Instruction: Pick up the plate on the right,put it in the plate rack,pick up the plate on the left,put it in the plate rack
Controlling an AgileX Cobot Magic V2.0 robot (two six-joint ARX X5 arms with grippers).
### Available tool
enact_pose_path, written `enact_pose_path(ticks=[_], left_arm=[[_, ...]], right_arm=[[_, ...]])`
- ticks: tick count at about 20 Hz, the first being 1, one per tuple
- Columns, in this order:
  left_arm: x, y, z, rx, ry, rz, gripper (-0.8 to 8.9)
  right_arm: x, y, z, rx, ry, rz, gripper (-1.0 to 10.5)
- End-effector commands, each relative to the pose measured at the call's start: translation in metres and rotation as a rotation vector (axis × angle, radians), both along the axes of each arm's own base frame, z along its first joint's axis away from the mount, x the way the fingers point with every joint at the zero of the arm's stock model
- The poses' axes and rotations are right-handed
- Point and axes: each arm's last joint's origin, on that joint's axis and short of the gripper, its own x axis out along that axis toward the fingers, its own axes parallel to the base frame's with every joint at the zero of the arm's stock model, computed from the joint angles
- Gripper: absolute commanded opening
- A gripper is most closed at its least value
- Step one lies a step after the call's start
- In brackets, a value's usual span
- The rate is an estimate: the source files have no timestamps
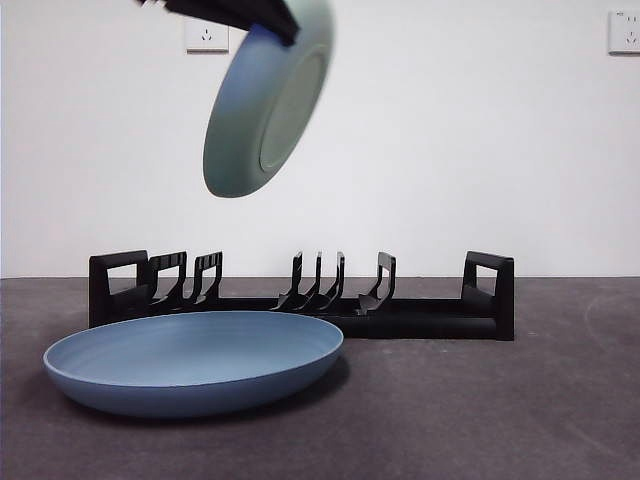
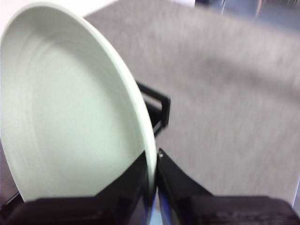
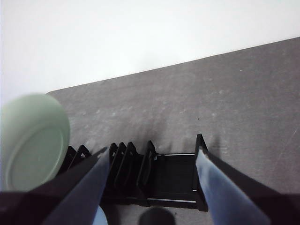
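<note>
The plate rack [image 1: 300,297] is seen as a long, low black frame lying across the far part of the bench [image 1: 520,410], with curved upright dividers and a boxy loop handle at each end; no plate stands in it yet. Just in front of its left half a blue plate [image 1: 195,360] lies flat, its far rim close to the rack. A pale green plate [image 1: 268,100] is held high above the left part of the rack, tilted on edge, pinched at its rim by the left end effector [image 2: 152,187], whose jaws are closed on it. A slip is risked, since only the rim is gripped. If lowered off line, a divider or the blue plate could be struck. The right end effector [image 3: 152,187] is held partly open and empty above the rack.
</note>
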Motion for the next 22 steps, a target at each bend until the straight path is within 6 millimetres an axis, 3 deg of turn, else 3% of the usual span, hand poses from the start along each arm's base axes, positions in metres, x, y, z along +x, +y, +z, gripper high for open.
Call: enact_pose_path(ticks=[1, 9, 22], left_arm=[[0.019, 0.019, 0.004, -0.136, 0.053, 0.042, -0.09], [0.048, 0.065, 0.006, -0.257, 0.060, 0.116, -0.09], [0.087, 0.082, -0.035, -0.262, 0.207, 0.151, -0.09]], right_arm=[[0.000, 0.000, 0.001, 0.006, -0.004, -0.003, 3.1], [0.001, 0.000, -0.002, 0.004, 0.015, -0.004, 3.1], [0.006, 0.001, -0.005, 0.002, 0.034, -0.004, 3.1]])
